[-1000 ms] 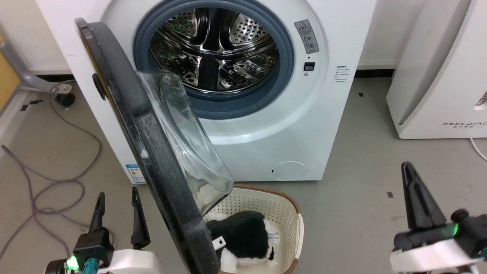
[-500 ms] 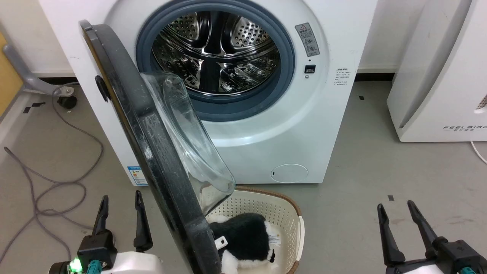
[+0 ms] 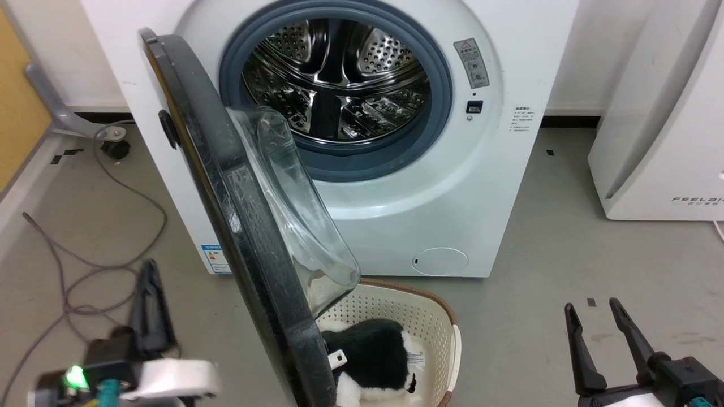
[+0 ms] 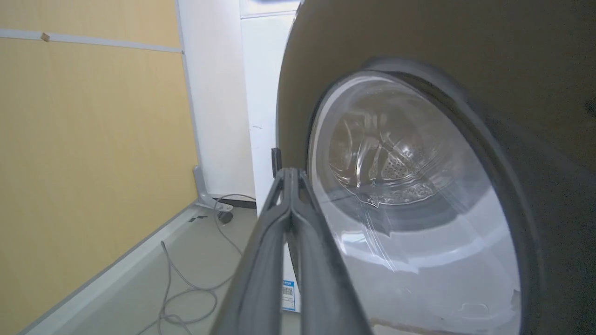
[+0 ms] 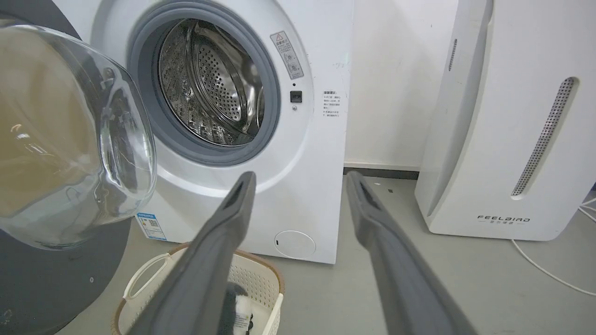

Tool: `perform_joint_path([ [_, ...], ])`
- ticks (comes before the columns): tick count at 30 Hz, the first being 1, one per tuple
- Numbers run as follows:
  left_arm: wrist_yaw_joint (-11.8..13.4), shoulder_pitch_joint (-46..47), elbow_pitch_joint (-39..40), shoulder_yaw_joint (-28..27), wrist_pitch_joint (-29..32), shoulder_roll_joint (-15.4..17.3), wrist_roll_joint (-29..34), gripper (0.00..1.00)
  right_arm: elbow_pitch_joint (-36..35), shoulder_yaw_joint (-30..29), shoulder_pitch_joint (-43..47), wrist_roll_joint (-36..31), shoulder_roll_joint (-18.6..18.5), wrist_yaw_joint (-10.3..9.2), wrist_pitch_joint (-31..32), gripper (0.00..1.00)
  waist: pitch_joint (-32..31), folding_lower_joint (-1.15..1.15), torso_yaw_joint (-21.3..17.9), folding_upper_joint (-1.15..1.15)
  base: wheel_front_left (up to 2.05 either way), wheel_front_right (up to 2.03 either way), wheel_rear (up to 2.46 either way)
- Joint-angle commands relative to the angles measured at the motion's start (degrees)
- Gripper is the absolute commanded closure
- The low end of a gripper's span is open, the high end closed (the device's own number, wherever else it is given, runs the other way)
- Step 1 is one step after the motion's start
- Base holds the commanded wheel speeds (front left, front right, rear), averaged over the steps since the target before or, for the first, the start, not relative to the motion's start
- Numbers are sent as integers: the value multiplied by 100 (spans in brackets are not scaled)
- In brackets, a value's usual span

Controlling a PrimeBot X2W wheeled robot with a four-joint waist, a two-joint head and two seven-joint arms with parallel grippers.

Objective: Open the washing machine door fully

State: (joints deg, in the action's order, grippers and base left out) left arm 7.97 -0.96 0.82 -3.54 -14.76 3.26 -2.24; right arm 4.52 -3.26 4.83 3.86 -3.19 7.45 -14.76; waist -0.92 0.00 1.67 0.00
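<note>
The washing machine (image 3: 407, 203) stood against the wall, its grey rubber ring (image 3: 435, 135) and perforated steel drum (image 3: 339, 85) fully exposed. The washing machine door (image 3: 226, 186) hung from the hinge on the machine's left side, swung well out from the front and seen almost edge-on from the head camera. Its black rim ran down toward the bottom of that view, and the clear glass bowl (image 3: 294, 215) bulged to the right, over the far end of a basket. A white appliance lettered FEELBIRD (image 3: 662, 130) stood to the right of the machine, apart from it, on the grey floor (image 3: 543, 271).

The cream perforated basket (image 3: 447, 333) sat on the floor just in front of the machine, with a black and white plush toy (image 3: 373, 350) lying in it. Loose grey cables (image 3: 79, 271) curled on the floor to the left.

The left gripper (image 4: 290, 173) was outside the door, on its left; its jaws were pressed together with nothing between them, and their tips pointed at the door's hinge edge. Whether they touched it could not be told. In the head view this gripper was blurred. The right gripper (image 3: 591, 306) hung at the lower right, well apart from the machine, its jaws spread wide and empty.

A blue label sticker (image 3: 214, 257) showed low on the machine's left corner, and a round cap (image 3: 440, 261) low on the front.
</note>
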Motion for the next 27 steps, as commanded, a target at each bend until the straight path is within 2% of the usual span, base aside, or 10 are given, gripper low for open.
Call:
perform_joint_path([
  [1, 6, 127, 185, -76, -24, 77, 5, 100, -42, -14, 75, 20, 30, 3, -24, 0, -6, 0, 27, 0, 0, 0, 0],
  [6, -139, 326, 1003, -76, -24, 136, 48, 100, -122, -48, 75, 76, 31, 3, -24, 0, -22, 0, 69, 0, 0, 0, 0],
  [12, -338, 481, 1996, 384, -24, 142, 257, 100, -174, -29, 95, 127, 31, 3, -24, 0, -34, 0, 96, 0, 0, 0, 0],
  [19, -671, 622, 2594, 1418, -24, 101, 425, 100, -205, -12, 115, 148, 31, 3, -24, 0, -38, 0, 120, 0, 0, 0, 0],
  [27, -1004, 520, 2668, 2563, -24, 62, 470, 100, -173, 57, 87, 102, 31, 3, -24, 0, -62, 0, 118, 0, 0, 0, 0],
])
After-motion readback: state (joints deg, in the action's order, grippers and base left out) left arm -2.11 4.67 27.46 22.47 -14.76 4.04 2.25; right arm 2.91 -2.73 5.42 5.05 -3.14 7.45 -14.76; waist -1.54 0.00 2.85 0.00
